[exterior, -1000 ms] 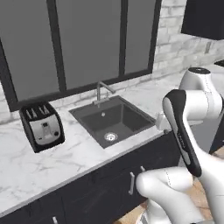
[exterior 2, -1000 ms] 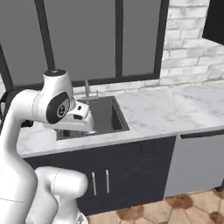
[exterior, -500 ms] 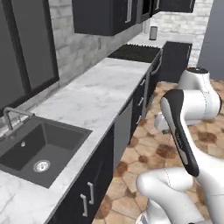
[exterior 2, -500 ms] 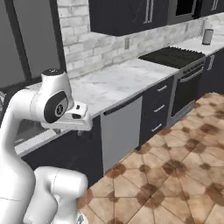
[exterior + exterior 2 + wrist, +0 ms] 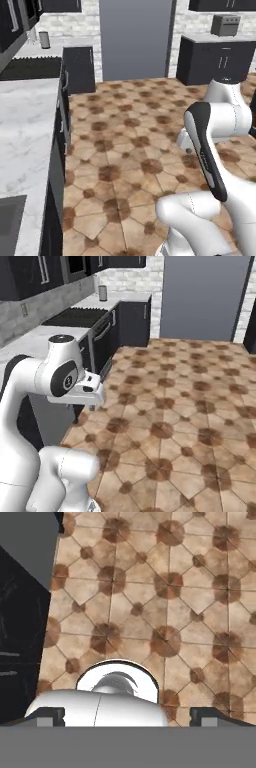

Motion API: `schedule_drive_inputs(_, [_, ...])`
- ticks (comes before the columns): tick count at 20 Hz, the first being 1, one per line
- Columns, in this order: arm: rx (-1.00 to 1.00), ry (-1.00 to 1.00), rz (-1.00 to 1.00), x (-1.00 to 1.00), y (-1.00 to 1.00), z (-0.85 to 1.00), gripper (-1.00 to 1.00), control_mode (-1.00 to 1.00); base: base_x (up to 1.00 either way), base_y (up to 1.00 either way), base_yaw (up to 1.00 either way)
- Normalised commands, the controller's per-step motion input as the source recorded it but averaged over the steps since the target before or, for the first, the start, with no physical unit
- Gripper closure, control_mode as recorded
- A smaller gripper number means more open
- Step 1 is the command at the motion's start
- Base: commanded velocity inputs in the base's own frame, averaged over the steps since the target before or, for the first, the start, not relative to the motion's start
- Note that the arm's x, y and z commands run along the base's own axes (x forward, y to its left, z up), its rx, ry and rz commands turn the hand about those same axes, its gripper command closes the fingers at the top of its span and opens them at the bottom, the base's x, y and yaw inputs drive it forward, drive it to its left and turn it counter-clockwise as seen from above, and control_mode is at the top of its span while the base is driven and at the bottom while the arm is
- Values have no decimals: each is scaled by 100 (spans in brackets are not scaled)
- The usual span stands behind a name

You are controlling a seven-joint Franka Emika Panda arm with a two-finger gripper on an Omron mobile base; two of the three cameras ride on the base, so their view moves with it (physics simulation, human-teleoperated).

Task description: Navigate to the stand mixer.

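Base swung from sink to tiled floor (image 5: 125, 150) | grey toaster oven (image 5: 224, 25) possibly | fingers (image 5: 50, 716) spread unclear

No text, label, brand or number can be read in any view; the grey toaster oven (image 5: 225, 24) on the far counter (image 5: 215, 38) carries faint front markings — too small to make out; the dark cabinets (image 5: 37, 276) bear handles only — no signs.

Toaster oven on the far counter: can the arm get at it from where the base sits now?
Probably not. The grey toaster oven sits on a counter at the room's far side, with open tile floor between it and the base. The arm is folded close to the base, gripper pointing down at the floor. Nothing blocks the route, though.
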Motion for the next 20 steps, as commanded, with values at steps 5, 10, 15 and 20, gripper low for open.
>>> schedule_drive_inputs(5, [0,0,0,0,0,0,-100,100,63,0,-69])
schedule_drive_inputs(10, [0,0,0,0,0,0,-100,100,83,-19,-57])
schedule_drive_inputs(15, [0,0,0,0,0,0,-100,100,76,-11,-61])
schedule_drive_inputs(20, [0,0,0,0,0,0,-100,100,79,-3,-63])
